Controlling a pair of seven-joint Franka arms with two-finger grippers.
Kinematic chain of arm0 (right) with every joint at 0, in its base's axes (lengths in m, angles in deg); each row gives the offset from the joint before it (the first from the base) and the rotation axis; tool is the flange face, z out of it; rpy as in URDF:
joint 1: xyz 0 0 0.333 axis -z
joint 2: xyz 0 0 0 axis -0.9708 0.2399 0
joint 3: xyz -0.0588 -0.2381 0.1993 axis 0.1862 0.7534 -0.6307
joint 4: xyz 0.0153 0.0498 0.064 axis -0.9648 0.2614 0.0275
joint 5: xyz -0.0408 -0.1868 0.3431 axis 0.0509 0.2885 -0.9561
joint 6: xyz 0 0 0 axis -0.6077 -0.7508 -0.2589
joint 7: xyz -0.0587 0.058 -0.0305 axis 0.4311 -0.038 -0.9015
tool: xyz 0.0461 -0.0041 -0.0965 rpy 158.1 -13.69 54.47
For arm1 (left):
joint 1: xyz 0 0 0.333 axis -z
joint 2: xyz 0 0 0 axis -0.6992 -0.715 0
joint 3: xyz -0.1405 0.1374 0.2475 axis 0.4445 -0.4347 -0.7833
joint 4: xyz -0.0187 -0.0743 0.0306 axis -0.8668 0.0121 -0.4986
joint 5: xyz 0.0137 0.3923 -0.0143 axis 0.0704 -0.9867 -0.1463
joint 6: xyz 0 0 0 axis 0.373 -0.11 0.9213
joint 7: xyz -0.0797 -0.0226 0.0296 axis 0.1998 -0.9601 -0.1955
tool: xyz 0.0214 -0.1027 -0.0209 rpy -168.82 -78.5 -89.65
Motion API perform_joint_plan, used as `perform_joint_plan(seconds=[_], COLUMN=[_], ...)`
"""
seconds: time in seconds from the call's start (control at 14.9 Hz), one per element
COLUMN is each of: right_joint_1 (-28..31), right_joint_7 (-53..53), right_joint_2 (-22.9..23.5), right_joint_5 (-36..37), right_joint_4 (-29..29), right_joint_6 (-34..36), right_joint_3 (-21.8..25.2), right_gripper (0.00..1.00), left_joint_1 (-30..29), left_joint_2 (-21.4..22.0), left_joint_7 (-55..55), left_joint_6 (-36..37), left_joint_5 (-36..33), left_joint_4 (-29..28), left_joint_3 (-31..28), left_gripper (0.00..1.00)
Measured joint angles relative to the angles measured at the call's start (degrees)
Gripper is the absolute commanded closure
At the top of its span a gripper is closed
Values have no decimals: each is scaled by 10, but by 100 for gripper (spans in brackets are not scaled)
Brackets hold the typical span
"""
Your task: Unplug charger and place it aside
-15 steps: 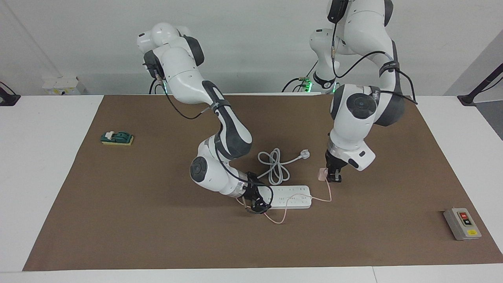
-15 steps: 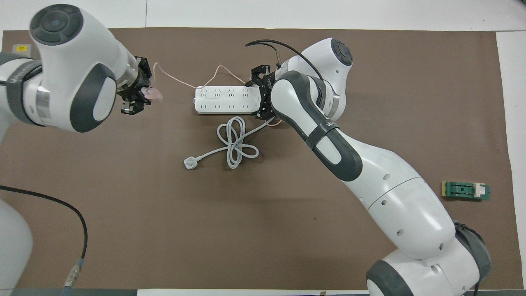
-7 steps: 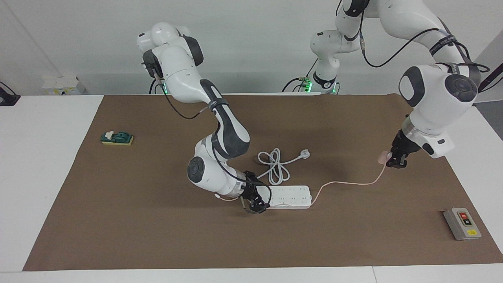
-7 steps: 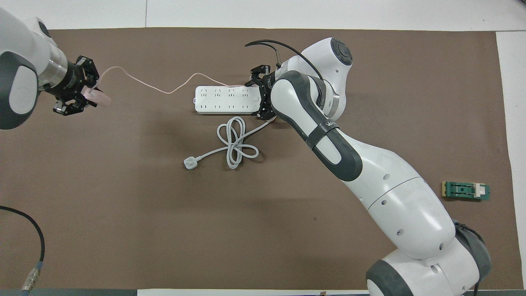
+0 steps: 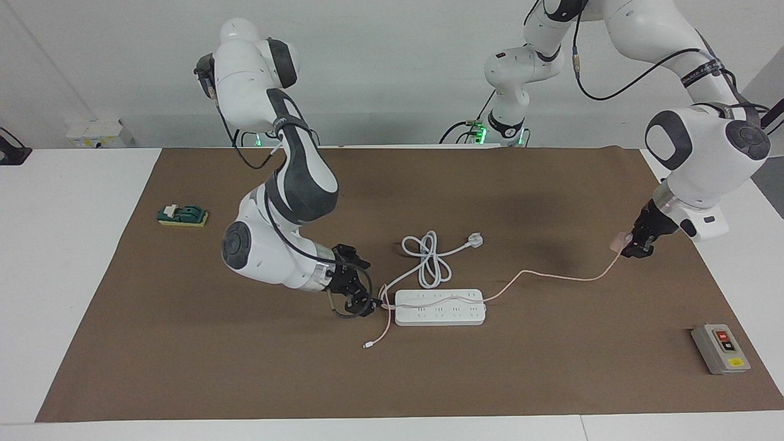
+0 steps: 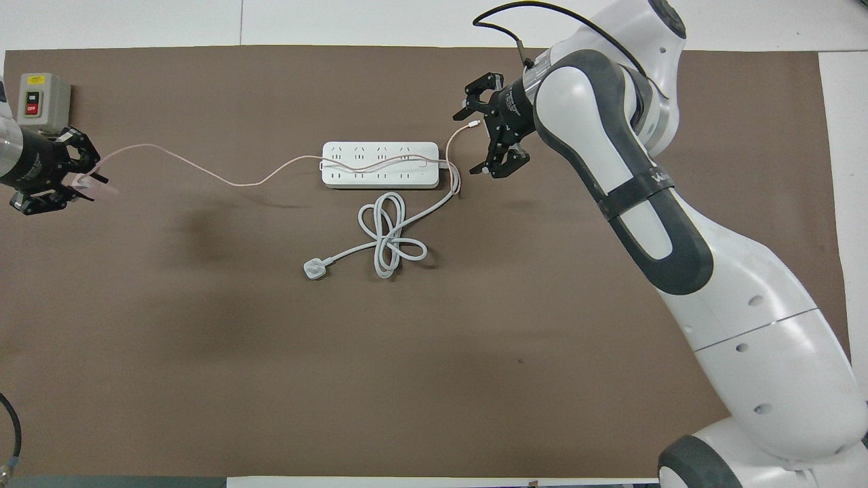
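The pale pink charger (image 5: 620, 244) is unplugged and held in my left gripper (image 5: 634, 250), which is shut on it over the mat near the left arm's end; in the overhead view the charger (image 6: 97, 188) sticks out of that gripper (image 6: 55, 180). Its thin pink cable (image 5: 554, 277) trails back across the top of the white power strip (image 5: 440, 308) and ends loose on the mat (image 5: 367, 345). My right gripper (image 5: 360, 288) is open and empty, just off the strip's end toward the right arm's side, as the overhead view (image 6: 489, 132) also shows. The strip (image 6: 380, 165) lies flat.
A white plug (image 5: 474, 240) with a thick coiled white cord (image 5: 429, 260) lies beside the strip, nearer to the robots. A grey switch box (image 5: 719, 348) sits at the left arm's end. A green and yellow block (image 5: 182, 214) lies at the right arm's end.
My left gripper carried the charger farther toward the left arm's end, dragging the cable over the strip. My right gripper rose from the strip's end and drew back from it, still open.
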Motion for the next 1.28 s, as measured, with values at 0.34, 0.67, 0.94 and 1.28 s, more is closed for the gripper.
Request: perform_joint_plan(seconds=[0.34, 0.67, 0.94, 1.28], right_joint_1=[15, 53, 80, 85], right_joint_7=[-129, -388, -597, -712], right_joint_2=[-101, -237, -319, -387], right_joint_5=[106, 188, 264, 317], right_joint_4=[25, 139, 172, 198], right_joint_6=[105, 131, 162, 169], right_joint_3=[5, 7, 9, 9], right_gripper=[0, 0, 0, 0], left_joint_1=[7, 6, 8, 16], left_joint_2=[10, 27, 77, 137], left_joint_7=[25, 108, 275, 448], left_joint_6=[-5, 62, 185, 256], left_joint_5=[0, 0, 2, 3], left_joint_4=[-6, 62, 105, 105], left_joint_3=[3, 4, 9, 13], left_gripper=[0, 0, 0, 0])
